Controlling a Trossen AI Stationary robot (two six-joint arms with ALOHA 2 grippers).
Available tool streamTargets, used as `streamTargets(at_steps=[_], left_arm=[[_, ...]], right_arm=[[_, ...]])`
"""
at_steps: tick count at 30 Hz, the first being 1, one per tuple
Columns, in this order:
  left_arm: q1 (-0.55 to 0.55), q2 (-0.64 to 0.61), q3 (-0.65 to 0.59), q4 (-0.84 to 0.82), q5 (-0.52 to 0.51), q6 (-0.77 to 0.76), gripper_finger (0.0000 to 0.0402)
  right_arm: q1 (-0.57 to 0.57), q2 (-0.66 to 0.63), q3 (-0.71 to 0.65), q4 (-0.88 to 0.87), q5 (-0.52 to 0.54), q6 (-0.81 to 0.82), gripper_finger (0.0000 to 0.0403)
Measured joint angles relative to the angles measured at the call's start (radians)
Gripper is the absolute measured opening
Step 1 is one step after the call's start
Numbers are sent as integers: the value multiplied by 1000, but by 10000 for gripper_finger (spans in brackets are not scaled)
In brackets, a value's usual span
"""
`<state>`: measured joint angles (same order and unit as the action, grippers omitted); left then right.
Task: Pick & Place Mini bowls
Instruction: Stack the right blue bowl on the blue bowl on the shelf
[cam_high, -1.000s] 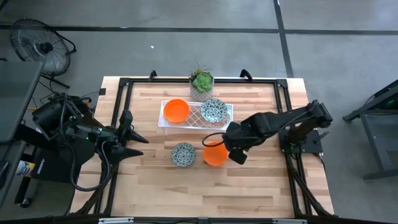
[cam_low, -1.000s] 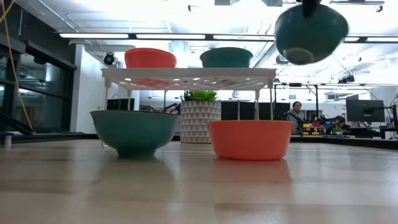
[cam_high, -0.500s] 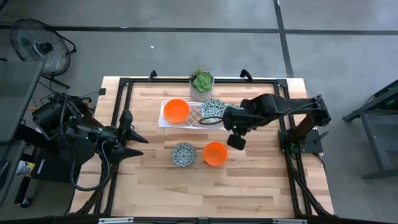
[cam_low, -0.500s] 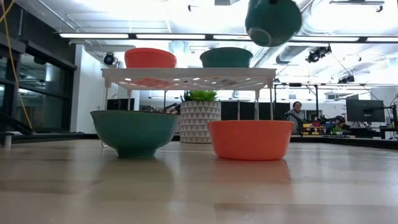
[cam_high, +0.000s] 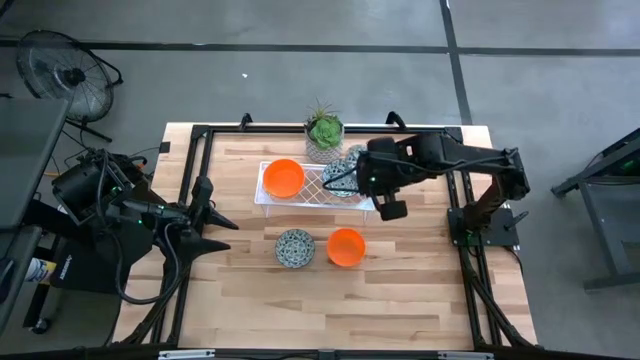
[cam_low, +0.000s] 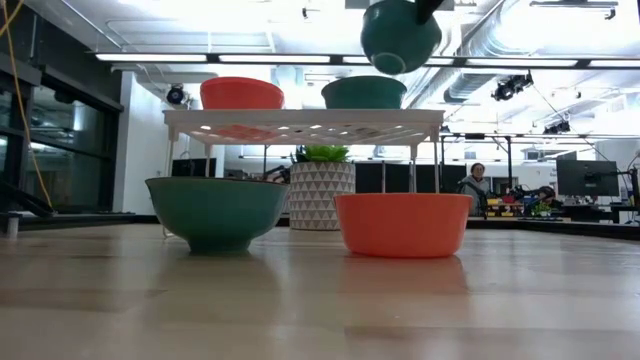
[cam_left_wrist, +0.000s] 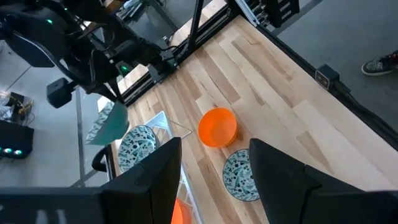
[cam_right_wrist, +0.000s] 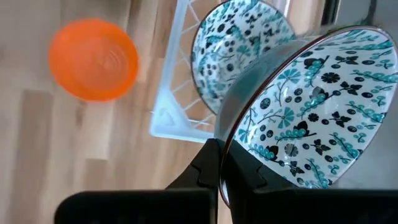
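High view: a white wire rack (cam_high: 268, 196) stands mid-table, with a potted plant (cam_high: 324, 131) just behind it. On the rack sit an orange bowl (cam_high: 284, 177) and a patterned bowl (cam_high: 338, 181). In front of the rack, on the wood, lie a second patterned bowl (cam_high: 295, 247) and a second orange bowl (cam_high: 346, 247), side by side. The right gripper (cam_high: 362, 172) hangs over the rack's right end, holding a third patterned bowl (cam_high: 351, 157). The left arm waits at the table's left edge, its gripper (cam_high: 222, 233) over the wood.

Low view: the held bowl (cam_low: 400, 36) hangs tilted above the rack's right bowl (cam_low: 364, 92), apart from it. A person (cam_low: 474, 181) sits far behind.

Left wrist view: its fingers (cam_left_wrist: 273, 168) stand spread, with nothing between them.

Right wrist view: the right fingers (cam_right_wrist: 209, 163) pinch the held bowl's rim, the rack bowl (cam_right_wrist: 239, 52) just beyond it.
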<state>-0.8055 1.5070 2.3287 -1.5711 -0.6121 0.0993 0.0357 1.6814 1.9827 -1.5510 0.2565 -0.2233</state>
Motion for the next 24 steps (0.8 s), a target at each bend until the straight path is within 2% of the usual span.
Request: streamTargets(at_steps=[10, 13, 18, 24], left_arm=[[0, 0, 0, 0, -33, -41, 184], [0, 0, 0, 0, -35, -52, 184], [0, 3, 0, 0, -64, -67, 184], [0, 3, 0, 0, -86, -97, 184]], right_arm=[[-3, 19, -1, 75, 3, -372, 0], [-3, 38, -1, 81, 37, -451, 0], [-13, 80, -1, 85, 90, -541, 0], [-24, 116, -2, 101, 92, -567, 0]])
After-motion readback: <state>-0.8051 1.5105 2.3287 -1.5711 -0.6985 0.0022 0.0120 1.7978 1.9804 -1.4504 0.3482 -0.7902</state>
